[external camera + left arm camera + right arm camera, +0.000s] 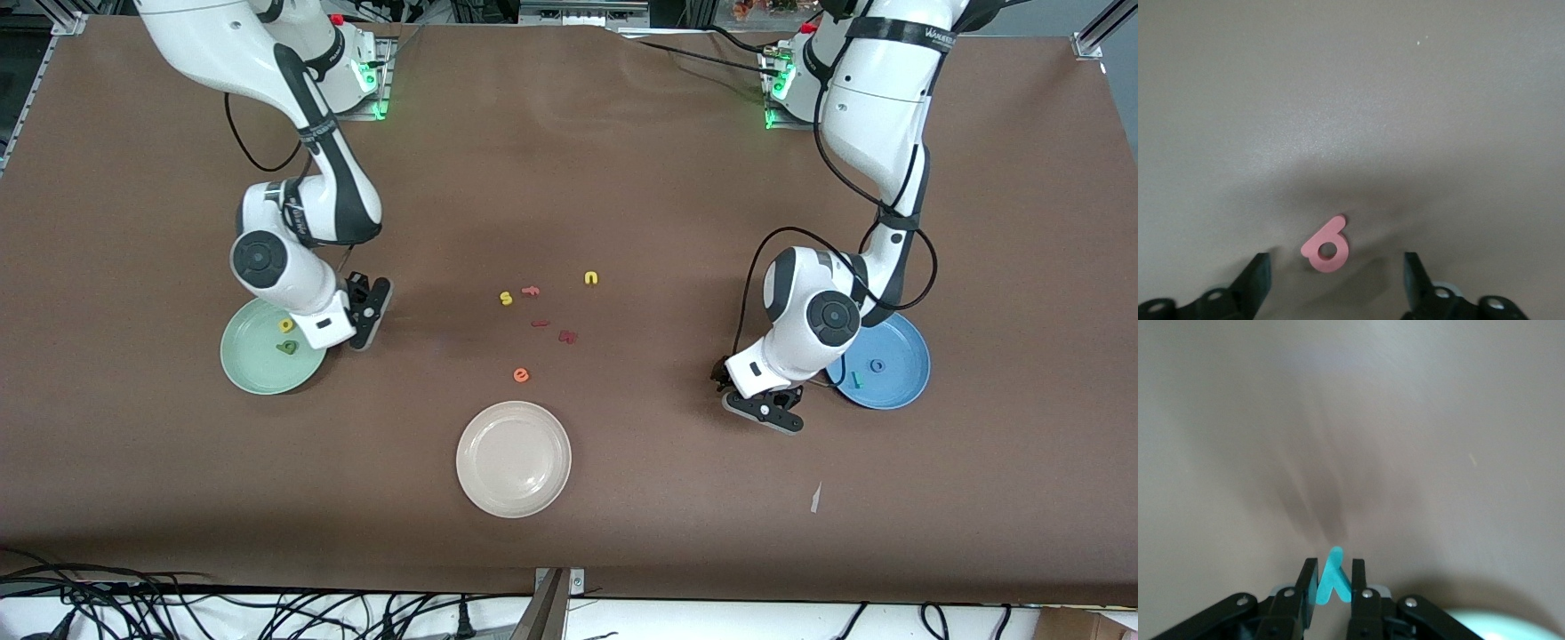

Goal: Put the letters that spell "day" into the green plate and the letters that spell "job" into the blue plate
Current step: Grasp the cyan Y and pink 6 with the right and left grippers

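The teal "y" [1333, 580] is pinched between the closed fingers of the right claw [1334, 590], beside the green plate [253, 369], which holds the yellow "a" [286, 326] and dark green letter [286, 348]. The salmon-pink letter [1327, 245] lies flat on the surface [622, 178] between the spread, empty fingers of the left claw [1337, 277], beside the blue plate [902, 387]. Risk: thin foam may slip or twist on release and miss the rim; the flat pink letter may skid away.

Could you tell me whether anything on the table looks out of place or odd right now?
Only a small white scrap lying on the table, nearer the camera than the blue plate; it matches no letter or plate. Otherwise nothing stands out.
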Robot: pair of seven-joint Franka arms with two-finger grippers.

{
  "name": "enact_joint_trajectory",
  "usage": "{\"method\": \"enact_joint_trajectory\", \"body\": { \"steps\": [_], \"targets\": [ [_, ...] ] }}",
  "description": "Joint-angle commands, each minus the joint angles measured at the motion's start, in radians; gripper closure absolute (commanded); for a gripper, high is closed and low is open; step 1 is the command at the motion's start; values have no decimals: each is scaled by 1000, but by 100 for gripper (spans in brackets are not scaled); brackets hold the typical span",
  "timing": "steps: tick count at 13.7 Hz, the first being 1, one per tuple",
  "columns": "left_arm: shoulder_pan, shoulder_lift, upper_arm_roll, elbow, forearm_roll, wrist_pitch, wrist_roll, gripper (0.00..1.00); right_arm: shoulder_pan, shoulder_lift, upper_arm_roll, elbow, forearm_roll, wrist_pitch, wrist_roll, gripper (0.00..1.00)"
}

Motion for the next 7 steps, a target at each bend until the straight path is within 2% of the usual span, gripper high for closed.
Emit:
{"method": "enact_joint_trajectory", "body": {
  "steps": [1,4,6,7],
  "targets": [
    [-30,30,35,26,-26,33,22,26,-3,-22,-70,20,9,-64,87,100],
    [-30,34,40,29,-27,58,22,25,-5,-8,-142,26,7,-55,221,100],
    [-32,44,40,29,-27,70,22,26,-12,19,-161,43,9,-45,280,100],
    [-32,47,40,29,-27,70,22,26,-29,21,-161,46,10,-43,321,80]
  ]
}}
